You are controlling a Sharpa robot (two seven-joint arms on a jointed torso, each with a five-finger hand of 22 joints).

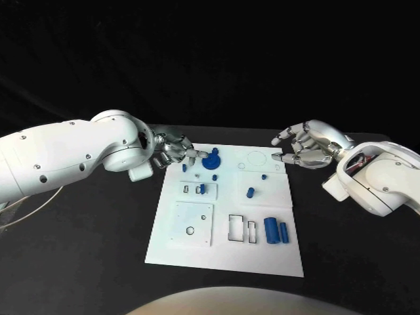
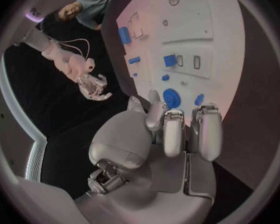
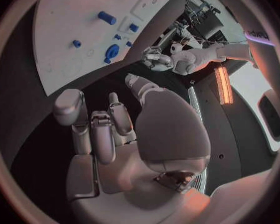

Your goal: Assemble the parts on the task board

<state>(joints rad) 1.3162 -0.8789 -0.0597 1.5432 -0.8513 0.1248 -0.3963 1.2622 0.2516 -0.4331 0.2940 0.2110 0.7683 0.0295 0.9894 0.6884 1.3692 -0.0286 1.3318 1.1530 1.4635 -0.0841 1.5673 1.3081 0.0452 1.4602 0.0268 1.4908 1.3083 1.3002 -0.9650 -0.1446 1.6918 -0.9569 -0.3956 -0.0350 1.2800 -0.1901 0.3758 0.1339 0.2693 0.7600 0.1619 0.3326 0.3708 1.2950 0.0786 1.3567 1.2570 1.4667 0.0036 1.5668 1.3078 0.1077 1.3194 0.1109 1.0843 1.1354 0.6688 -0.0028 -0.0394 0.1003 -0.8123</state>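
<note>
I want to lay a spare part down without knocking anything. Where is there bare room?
Bare black table flanks the task board on both sides, and the board's near strip is bare. Its far end is crowded: blue parts between the left hand and right hand.

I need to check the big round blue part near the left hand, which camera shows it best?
The left wrist view: the round blue part sits unobstructed just beyond the left hand. The head view shows it small; the right wrist view shows it distant.
</note>
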